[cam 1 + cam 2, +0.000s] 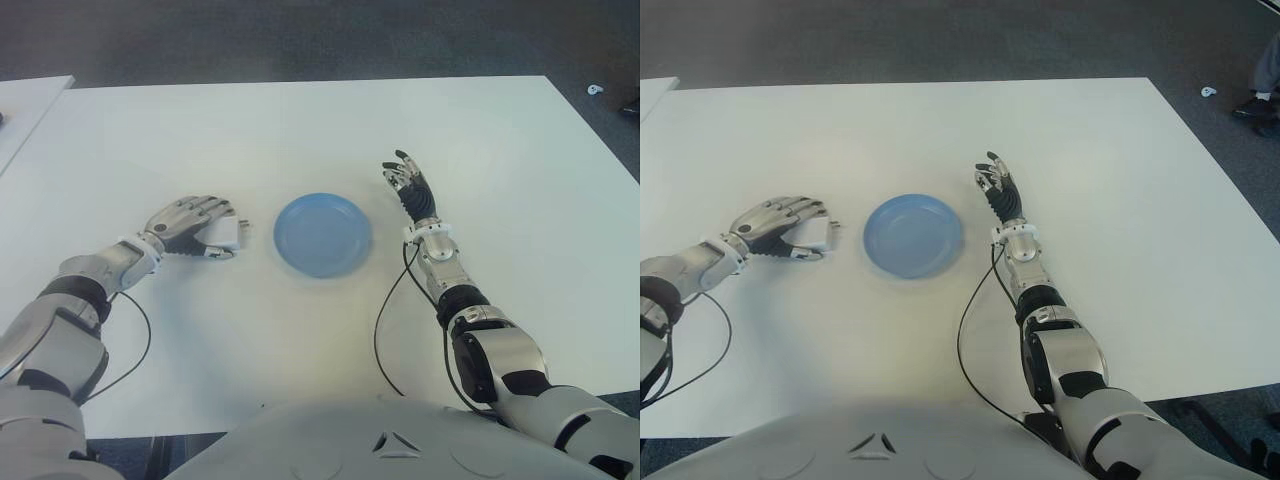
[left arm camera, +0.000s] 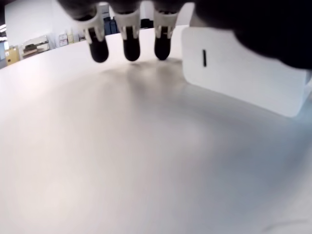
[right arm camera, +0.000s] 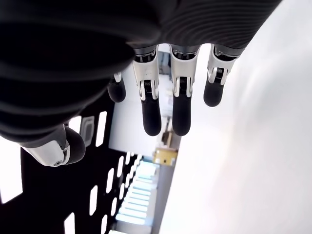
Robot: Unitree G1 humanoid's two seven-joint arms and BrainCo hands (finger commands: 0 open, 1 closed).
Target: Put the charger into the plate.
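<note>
One white, flat block charger (image 1: 226, 234) sits under the left hand's (image 1: 187, 226) curled fingers (image 2: 130, 45), its prong end poking past the fingertips toward the blue plate (image 1: 323, 234). Right hand (image 1: 408, 182) is raised, fingers loosely spread, holding nothing.

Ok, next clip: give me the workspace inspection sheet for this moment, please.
Surface: white table, bare apart from the items below.
Job's things: white charger under the left hand, on the table; blue plate empty, right of it.
Clutter: nothing seen.
Hands: left hand curled over the charger, grasp not confirmed; right hand open, right of the plate.
Cables: black cable along the right forearm.
Surroundings: dark floor; second table at left.
</note>
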